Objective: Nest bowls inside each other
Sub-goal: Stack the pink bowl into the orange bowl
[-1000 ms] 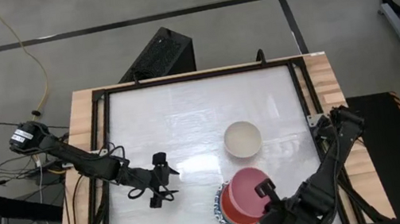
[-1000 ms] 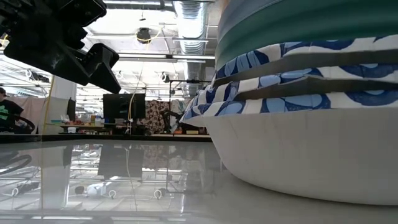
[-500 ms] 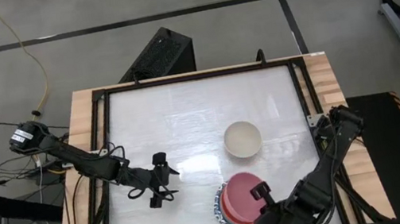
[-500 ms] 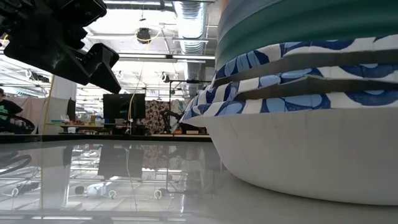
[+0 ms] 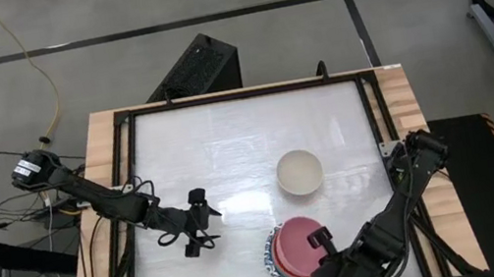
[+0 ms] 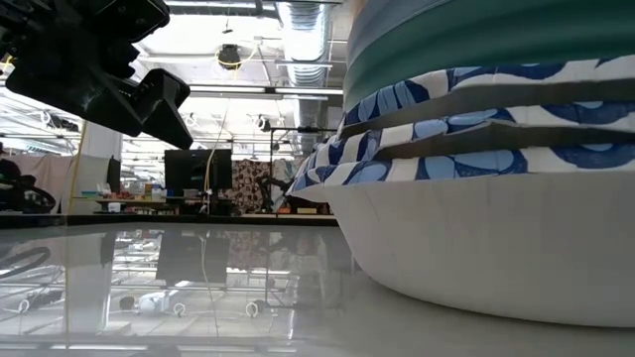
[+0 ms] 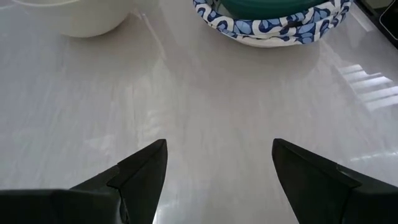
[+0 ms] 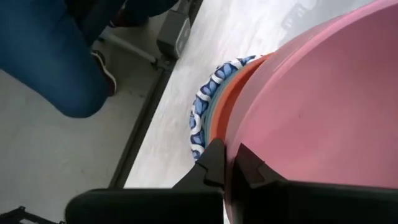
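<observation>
While the left arm waits well clear of the stack (image 5: 291, 256), the right gripper (image 8: 231, 167) stays pinched on the rim of a pink bowl (image 5: 296, 246), lowering it onto the pile near the table's (image 5: 229, 151) front edge. Its fingers are nearly closed, with the pink wall clamped between them. Directly under the pink bowl an orange bowl (image 8: 231, 99) shows as a thin band, and beneath that a blue-patterned rim (image 8: 205, 102) rings the base. The low view shows 3 patterned rims (image 6: 476, 119) stacked, with a green bowl (image 6: 476, 50) sitting inside them. A cream bowl (image 5: 299, 172) stands alone on the table behind the stack, clearly apart from it and not yet nested. The left gripper (image 7: 217, 165) hovers to the left of the stack, fingers spread wide and holding nothing. A person's leg in blue (image 8: 56, 50) stands on the floor just off the table edge beside the stack.

The risk now appears to lie in the release. The pink bowl looks held by 1 side of its rim only, so it may sit tilted in the orange bowl; if the fingers open before it settles level, it could rock, jam crooked or slide off. With the stack so close to the front edge, a sideways drag on withdrawal could push the whole pile toward the drop.
</observation>
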